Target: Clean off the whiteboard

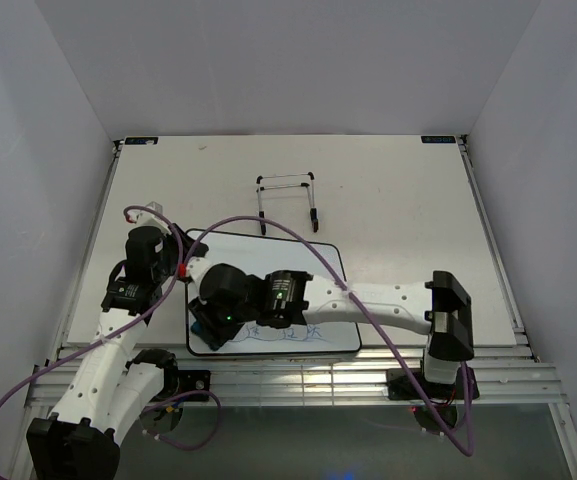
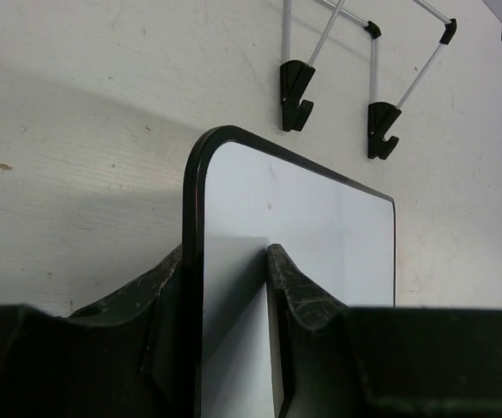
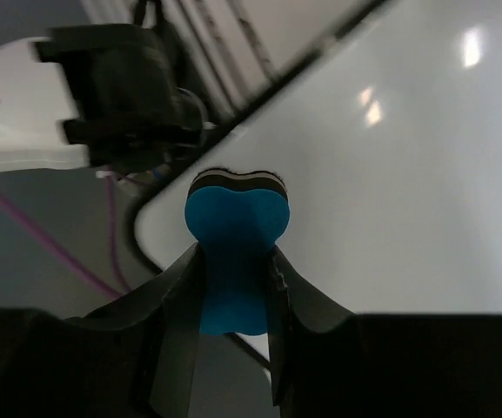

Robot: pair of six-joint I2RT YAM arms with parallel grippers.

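Well above the tabletop [image 1: 398, 200], the left pincer [image 1: 178, 262] [image 2: 224, 261] is clamped on the left edge of the whiteboard [image 1: 268, 265] [image 2: 320, 235], its jaws partly apart: one finger [image 2: 159, 287] sits behind the board, the other over the white surface. Just to its right, the right arm reaches across from the right side, and the right pincer [image 1: 206, 325] [image 3: 233, 252] is clamped on a blue eraser [image 3: 236, 226], held at the board's near-left rounded corner (whether the felt end touches the surface cannot be told). The whiteboard is held tilted at the left-centre of the tabletop, close to its near edge, with a row of blue handwriting [image 1: 283, 335] along its near side. Farther back, close behind the board, lies a wire stand [image 1: 288, 200] [image 2: 372, 122].
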